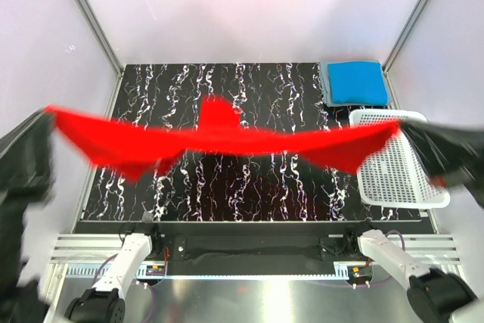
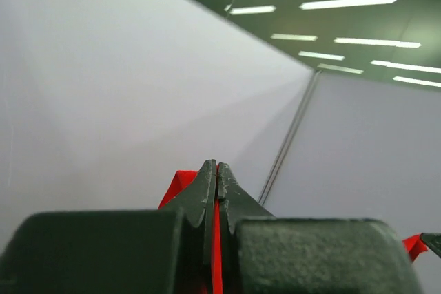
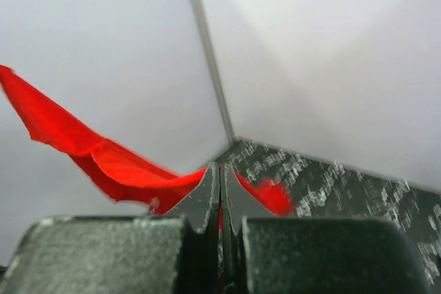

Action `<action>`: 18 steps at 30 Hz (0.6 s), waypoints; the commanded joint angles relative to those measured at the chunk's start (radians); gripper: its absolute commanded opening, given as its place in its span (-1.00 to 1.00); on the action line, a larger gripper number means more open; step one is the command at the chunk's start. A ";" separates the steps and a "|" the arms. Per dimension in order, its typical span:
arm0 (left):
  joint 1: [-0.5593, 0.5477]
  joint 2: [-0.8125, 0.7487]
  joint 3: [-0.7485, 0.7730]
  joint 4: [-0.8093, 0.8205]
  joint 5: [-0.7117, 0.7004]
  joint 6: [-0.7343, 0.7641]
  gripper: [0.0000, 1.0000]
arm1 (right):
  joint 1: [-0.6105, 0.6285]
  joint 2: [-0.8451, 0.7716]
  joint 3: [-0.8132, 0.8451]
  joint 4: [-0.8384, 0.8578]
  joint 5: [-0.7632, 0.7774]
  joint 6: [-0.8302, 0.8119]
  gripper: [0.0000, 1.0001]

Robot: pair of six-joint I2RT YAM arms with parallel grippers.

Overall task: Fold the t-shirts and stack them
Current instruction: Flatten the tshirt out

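While aloft, red t-shirt (image 1: 219,135) (left hand (image 2: 217,167) to right hand (image 3: 220,167))

Bright, even light is washing out the white walls (image 1: 249,5), with pinkish glare up top. The red shirt (image 1: 219,138), left arm (image 1: 23,172) and right arm (image 1: 450,153) are smearing with motion blur. Ceiling lights (image 2: 348,3) are glowing overhead; the table (image 3: 358,184) is looking soft, perhaps unfocused.
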 commanded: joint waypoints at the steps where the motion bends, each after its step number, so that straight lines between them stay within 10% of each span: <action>1: 0.001 0.030 0.120 -0.010 0.033 -0.001 -1.00 | 0.002 -0.057 -0.040 0.120 -0.126 0.059 -1.00; 10: 0.003 0.158 0.081 0.107 -0.004 0.113 -1.00 | 0.003 0.030 -0.206 0.210 0.079 -0.022 -1.00; 18: 0.001 0.477 -0.077 0.287 -0.084 0.232 -1.00 | 0.002 0.454 -0.292 0.363 0.256 -0.144 -1.00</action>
